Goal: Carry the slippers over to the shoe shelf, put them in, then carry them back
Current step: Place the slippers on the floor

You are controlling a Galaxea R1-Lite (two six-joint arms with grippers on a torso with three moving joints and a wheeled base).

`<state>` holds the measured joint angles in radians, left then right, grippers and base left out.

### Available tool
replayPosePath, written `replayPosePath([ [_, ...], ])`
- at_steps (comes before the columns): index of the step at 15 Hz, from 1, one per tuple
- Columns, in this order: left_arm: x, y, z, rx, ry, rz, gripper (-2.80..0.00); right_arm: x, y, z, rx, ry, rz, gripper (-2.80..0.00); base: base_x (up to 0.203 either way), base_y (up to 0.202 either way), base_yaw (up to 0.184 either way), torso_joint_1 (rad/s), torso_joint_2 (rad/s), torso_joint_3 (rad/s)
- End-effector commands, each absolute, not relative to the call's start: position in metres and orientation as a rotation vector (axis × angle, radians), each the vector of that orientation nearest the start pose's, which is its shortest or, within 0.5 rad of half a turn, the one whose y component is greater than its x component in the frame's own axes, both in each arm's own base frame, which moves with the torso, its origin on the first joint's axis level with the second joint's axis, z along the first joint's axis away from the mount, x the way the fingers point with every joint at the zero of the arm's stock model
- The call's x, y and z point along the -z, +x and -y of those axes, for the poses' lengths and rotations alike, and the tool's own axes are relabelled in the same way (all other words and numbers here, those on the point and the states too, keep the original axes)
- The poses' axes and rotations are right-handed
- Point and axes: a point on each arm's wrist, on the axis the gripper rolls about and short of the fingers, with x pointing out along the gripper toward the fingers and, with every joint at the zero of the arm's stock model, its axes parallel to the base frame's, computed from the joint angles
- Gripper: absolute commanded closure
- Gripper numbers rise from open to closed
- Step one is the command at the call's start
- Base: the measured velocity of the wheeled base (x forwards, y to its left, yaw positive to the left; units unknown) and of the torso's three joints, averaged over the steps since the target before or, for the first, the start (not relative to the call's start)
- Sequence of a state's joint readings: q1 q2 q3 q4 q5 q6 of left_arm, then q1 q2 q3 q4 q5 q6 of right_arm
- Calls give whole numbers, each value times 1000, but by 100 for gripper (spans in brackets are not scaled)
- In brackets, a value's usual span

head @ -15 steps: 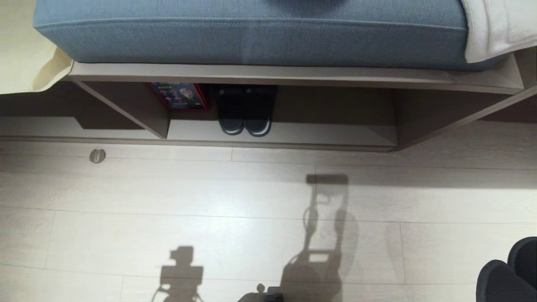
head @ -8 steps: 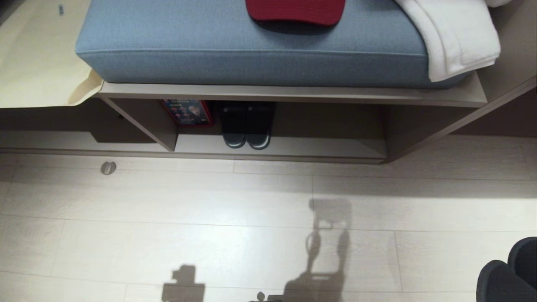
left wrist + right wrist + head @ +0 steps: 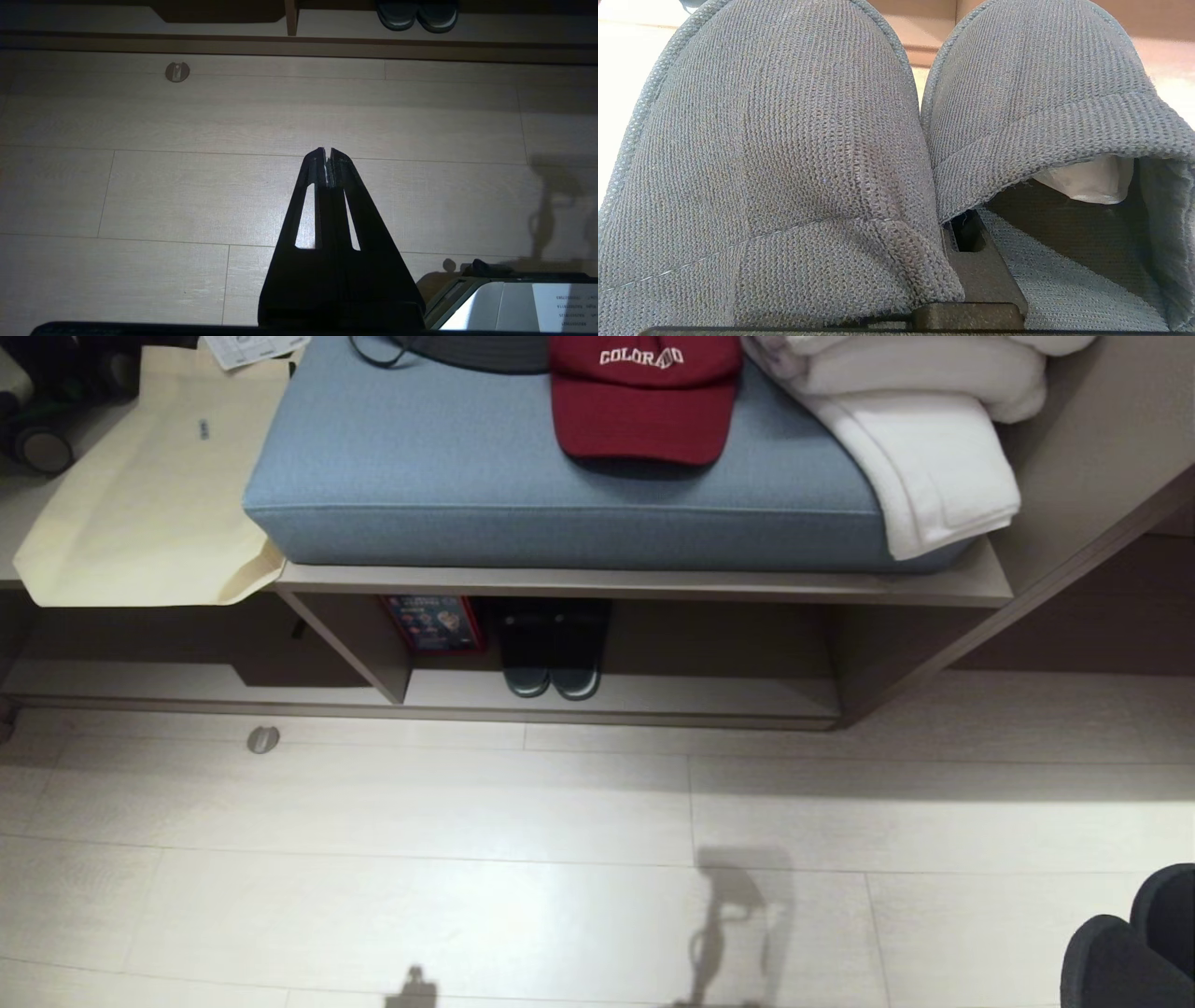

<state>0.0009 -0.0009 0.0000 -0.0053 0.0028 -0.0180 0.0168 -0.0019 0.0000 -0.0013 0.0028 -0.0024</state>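
The slippers [image 3: 784, 163] are a grey knit pair with wide upper bands, and they fill the right wrist view side by side. My right gripper [image 3: 966, 242] is shut on them, with one dark finger [image 3: 990, 280] showing between the two. They appear as dark rounded shapes [image 3: 1120, 947] at the bottom right of the head view. The shoe shelf [image 3: 672, 698] is a low beige cubby under a cushioned bench, a stretch of floor ahead of me. My left gripper [image 3: 329, 154] hangs shut and empty over bare floor.
Another dark pair with pale sole rims [image 3: 551, 658] stands in the cubby beside a red-and-blue box [image 3: 431, 623]. On the blue cushion [image 3: 448, 476] lie a red cap [image 3: 644, 411] and white towels [image 3: 924, 457]. A cream bag [image 3: 149, 513] lies at the left. A round floor fitting [image 3: 263, 739] sits in front.
The head camera has tilted up: the whole scene has slid down the picture, bringing the cap, towels and bag into view. The held slippers keep their place at bottom right.
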Motion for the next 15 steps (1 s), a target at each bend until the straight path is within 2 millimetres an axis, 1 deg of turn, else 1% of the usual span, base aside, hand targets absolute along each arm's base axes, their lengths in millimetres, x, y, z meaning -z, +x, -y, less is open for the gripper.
replayPosePath([
  [1, -76, -23, 0, -3, -18, 6, 0, -75, -23, 0, -20, -3, -1, 0, 0, 0, 0, 4, 4, 204],
  [15, -76, -23, 0, -3, -18, 6, 0, -75, -23, 0, -21, -3, -1, 0, 0, 0, 0, 3, 0, 201],
])
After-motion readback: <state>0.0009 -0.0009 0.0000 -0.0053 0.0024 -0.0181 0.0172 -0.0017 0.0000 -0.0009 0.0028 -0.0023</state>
